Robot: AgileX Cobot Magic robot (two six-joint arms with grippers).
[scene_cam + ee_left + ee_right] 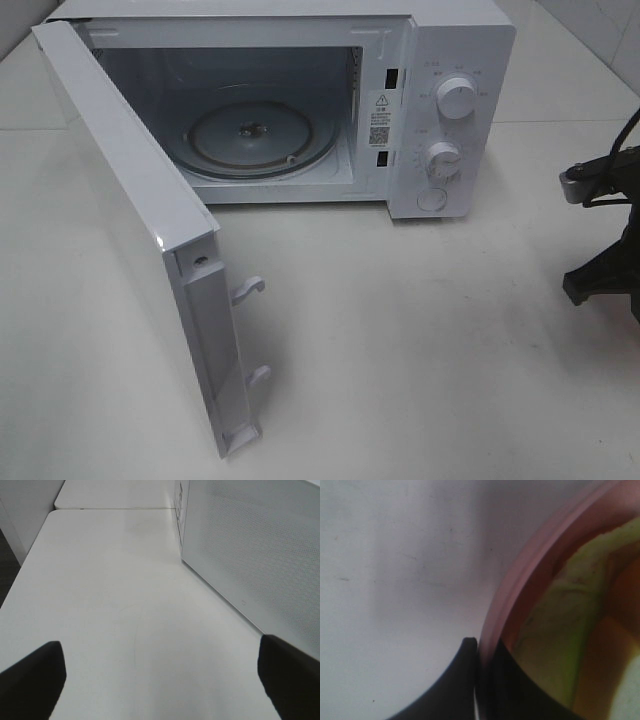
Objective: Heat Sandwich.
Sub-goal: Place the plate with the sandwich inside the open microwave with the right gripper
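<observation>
One microwave (440,60) at 12 o'clock, door (130,230) swung toward 7 o'clock, two knobs (457,100). Left tool (161,677) gapes wide over the table (100,580). Right tool (479,652) pinches the rim of one pink plate (520,585); one sandwich (555,630) lies on it

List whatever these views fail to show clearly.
- Sandwich: right wrist view, blurred and cut by the frame edge.
- Pink plate: right wrist view, only a rim arc, right fingers covering part.
- Upper dial markings: exterior high view, too small.
- Left fingers: left wrist view, only tips in frame.

A matte white table (420,330) fills the view, with pale tiles (600,35) beyond its far right edge.
</observation>
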